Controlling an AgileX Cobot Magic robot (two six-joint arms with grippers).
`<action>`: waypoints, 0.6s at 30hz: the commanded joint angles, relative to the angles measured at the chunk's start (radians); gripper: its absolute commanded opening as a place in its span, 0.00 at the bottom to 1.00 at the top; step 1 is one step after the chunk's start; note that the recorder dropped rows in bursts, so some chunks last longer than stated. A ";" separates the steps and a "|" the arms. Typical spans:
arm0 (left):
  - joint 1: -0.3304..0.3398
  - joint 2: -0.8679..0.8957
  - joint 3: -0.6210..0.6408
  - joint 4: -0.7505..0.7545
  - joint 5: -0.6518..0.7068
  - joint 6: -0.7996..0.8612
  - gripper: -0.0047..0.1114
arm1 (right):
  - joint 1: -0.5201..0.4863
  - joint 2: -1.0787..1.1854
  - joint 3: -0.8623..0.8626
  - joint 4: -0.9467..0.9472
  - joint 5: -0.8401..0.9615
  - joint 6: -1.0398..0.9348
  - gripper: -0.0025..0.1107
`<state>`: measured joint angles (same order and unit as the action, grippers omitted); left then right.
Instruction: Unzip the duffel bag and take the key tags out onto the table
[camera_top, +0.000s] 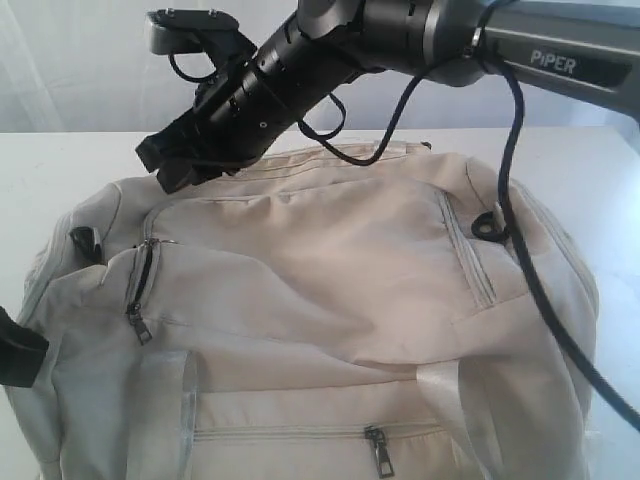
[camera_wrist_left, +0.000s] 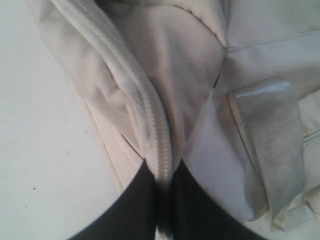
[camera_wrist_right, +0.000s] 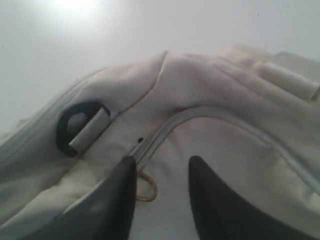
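Table: wide, flat, plain white top, matt finish, running across the exterior view to a straight far edge where it meets the backdrop. In the left wrist view, the surface carries a few tiny dark specks. Backdrop: white, curtain-like, with faint vertical folds at the upper left, brightly lit and nearly washed out. Light: bright, diffuse, from above; shadows on the tabletop soft and pale. One round patch of glare lies on the white surface in the right wrist view. Floor, walls, windows: not visible.
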<state>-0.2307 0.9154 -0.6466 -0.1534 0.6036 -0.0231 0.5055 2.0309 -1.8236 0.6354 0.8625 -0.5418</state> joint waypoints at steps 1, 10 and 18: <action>-0.001 -0.010 0.006 -0.013 0.051 0.002 0.04 | -0.006 0.048 -0.004 0.043 0.072 0.051 0.54; -0.001 -0.010 0.006 -0.013 0.048 0.004 0.04 | 0.033 0.146 -0.004 0.190 0.121 0.041 0.54; -0.001 -0.010 0.006 -0.013 0.045 0.004 0.04 | 0.043 0.155 -0.023 0.252 0.096 0.009 0.18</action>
<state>-0.2307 0.9154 -0.6466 -0.1534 0.6036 -0.0213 0.5463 2.1874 -1.8309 0.8652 0.9643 -0.5070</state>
